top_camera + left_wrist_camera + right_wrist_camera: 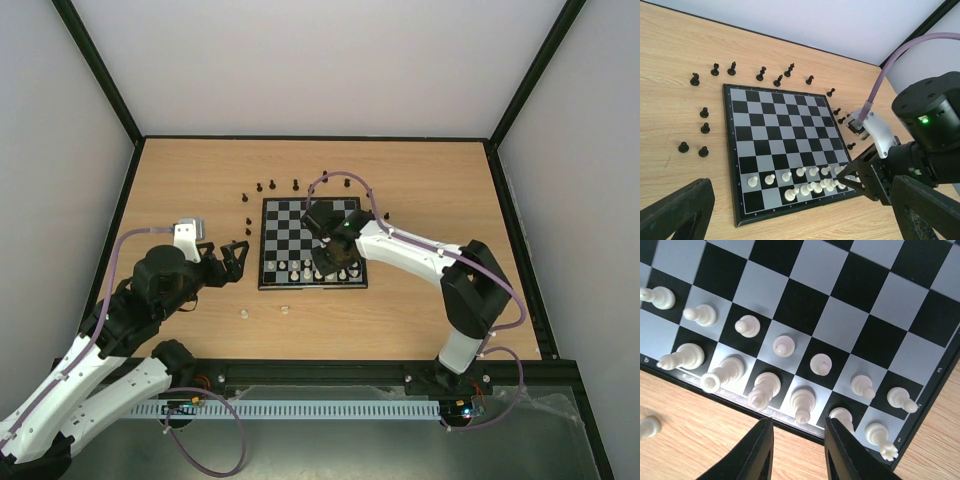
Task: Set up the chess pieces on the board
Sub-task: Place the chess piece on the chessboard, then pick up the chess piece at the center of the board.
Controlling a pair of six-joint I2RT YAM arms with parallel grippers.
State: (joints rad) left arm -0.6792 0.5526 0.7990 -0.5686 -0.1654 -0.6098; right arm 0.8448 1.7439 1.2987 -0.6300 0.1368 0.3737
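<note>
The board (300, 225) lies mid-table with cream-white chess pieces (298, 268) filling most of its two near rows. Black chess pieces (272, 186) stand loose on the wood beyond its far edge and along its left side (704, 128). My right gripper (337, 267) hovers low over the board's near right part. In the right wrist view it (800, 425) stands open, nothing between its fingers (762, 450), with a white bishop (803, 404) upright on the back row just ahead of the gap. My left gripper (232, 262) is wide open left of the board, holding nothing.
Two white pieces (243, 313) (285, 309) lie on the wood in front of the board; one shows in the right wrist view (649, 426). More black pieces (839, 115) stand off the board's right side. Black frame rails edge the table.
</note>
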